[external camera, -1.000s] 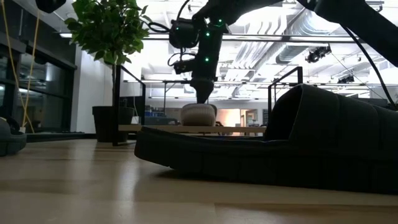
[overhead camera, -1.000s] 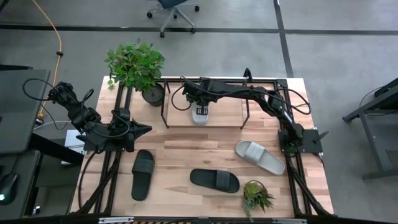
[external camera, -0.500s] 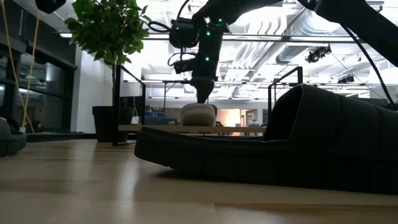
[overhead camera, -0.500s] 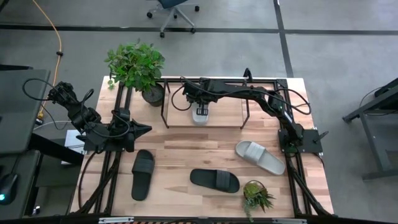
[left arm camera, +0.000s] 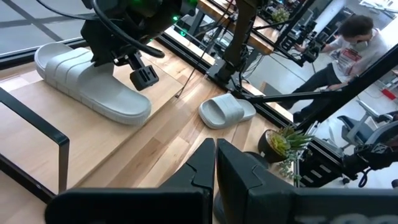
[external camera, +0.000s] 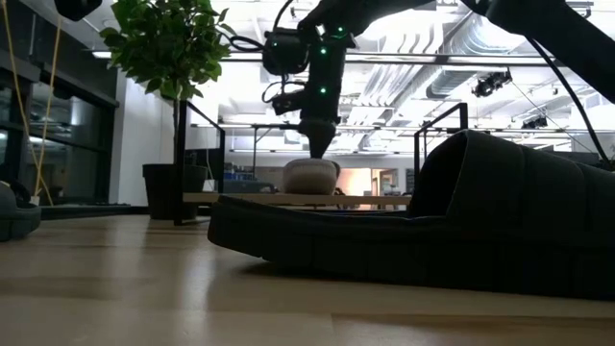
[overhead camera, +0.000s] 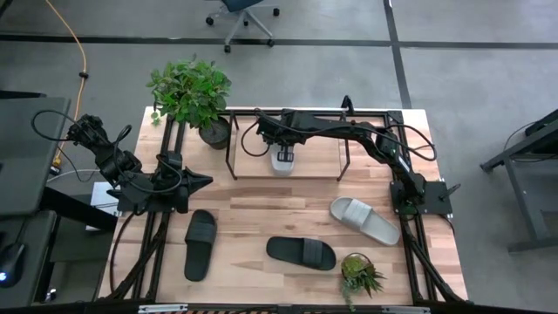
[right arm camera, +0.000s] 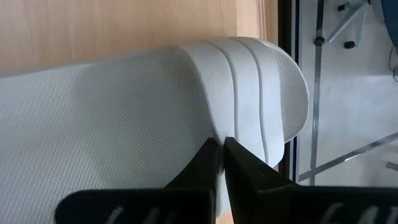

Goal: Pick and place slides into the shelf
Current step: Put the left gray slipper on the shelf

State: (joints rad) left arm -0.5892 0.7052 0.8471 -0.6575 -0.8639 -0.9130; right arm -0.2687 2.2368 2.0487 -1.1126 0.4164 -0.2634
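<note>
Four slides are in sight, and only one of them sits in the shelf point(overhead camera: 286, 170): a light grey slide point(overhead camera: 281, 162) lies on the shelf's pale wood board, about midway along it and close to its front edge, with bare board on either side. The shelf stands at the far edge of the bench point(overhead camera: 253, 218), its black tubing rising around the board.

Directly over that grey slide is the right gripper point(overhead camera: 283, 149), reached in from the bench's right side. Its fingers are pressed together, with nothing held between them; in the right wrist view the closed tips point(right arm camera: 220, 163) point down at the ribbed strap of the slide point(right arm camera: 155, 112). From table height the gripper point(external camera: 318, 149) hangs just above the grey strap point(external camera: 310, 177).

A second light grey slide point(overhead camera: 364, 220) lies on the open bench near the right edge. One black slide point(overhead camera: 301, 252) rests crosswise near the front edge at the middle, and another black slide point(overhead camera: 200, 244) lies lengthwise toward the front left.

At the left edge, the left gripper point(overhead camera: 202, 182) waits, fingers closed on nothing. A large potted plant point(overhead camera: 192, 94) stands at the far left corner, and a small potted plant point(overhead camera: 358, 274) near the front right corner.
</note>
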